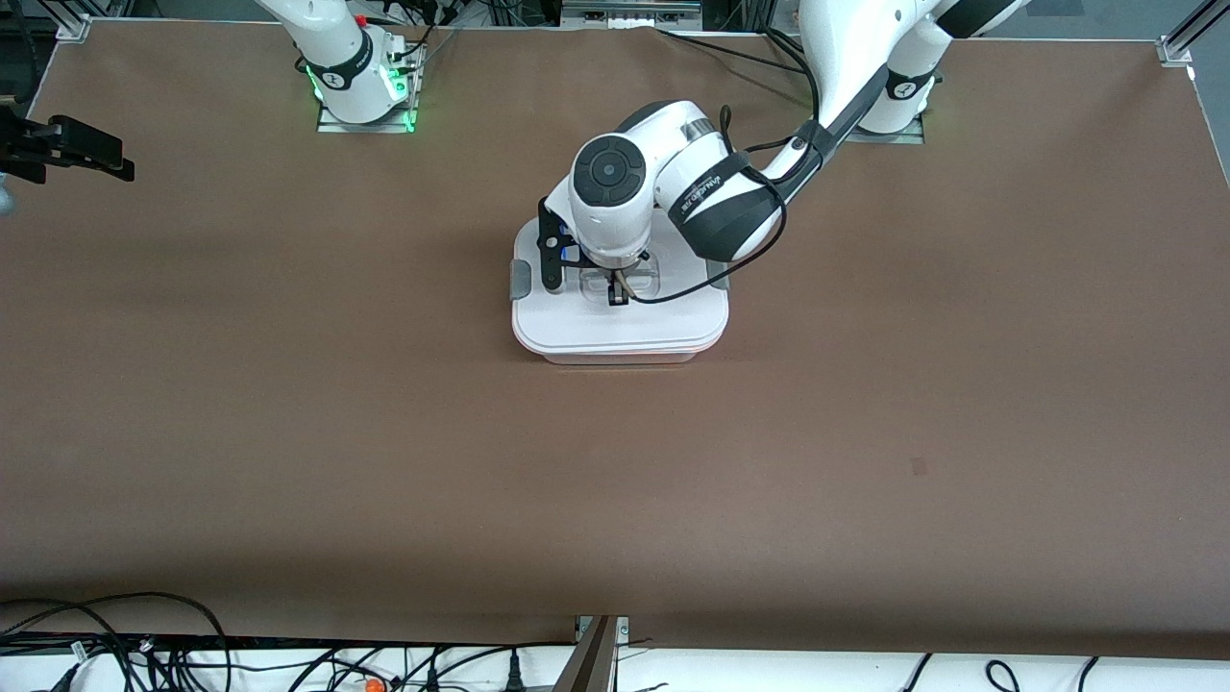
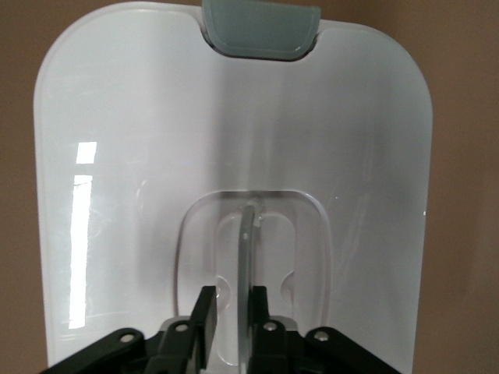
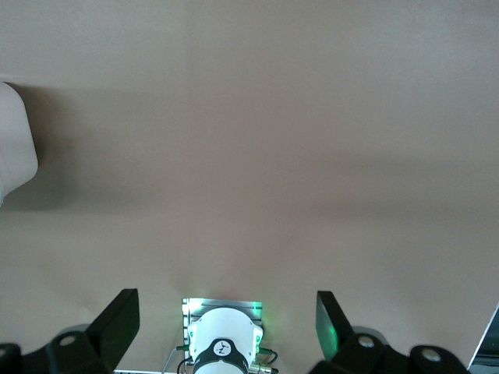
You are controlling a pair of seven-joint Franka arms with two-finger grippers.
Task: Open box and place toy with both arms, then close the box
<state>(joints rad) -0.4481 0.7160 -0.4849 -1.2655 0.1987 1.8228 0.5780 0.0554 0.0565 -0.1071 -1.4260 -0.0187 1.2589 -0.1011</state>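
The box (image 1: 620, 327) stands at the table's middle with its white lid on; the lid also fills the left wrist view (image 2: 140, 156). A grey side clip (image 1: 520, 279) shows toward the right arm's end and in the left wrist view (image 2: 261, 31). My left gripper (image 1: 615, 293) is down in the lid's recessed centre handle (image 2: 248, 234). In its wrist view (image 2: 231, 292) the fingers straddle the handle's thin fin. One finger touches it and the other stands a small gap off. My right gripper (image 3: 226, 300) is wide open and empty, high over the table by its own base (image 3: 224, 343). The toy is hidden.
The brown table (image 1: 865, 432) spreads all round the box. My black right gripper juts in at the right arm's end. Cables (image 1: 144, 644) lie along the edge nearest the front camera. The left arm's forearm (image 1: 730, 192) hangs over the box's edge nearest the robots.
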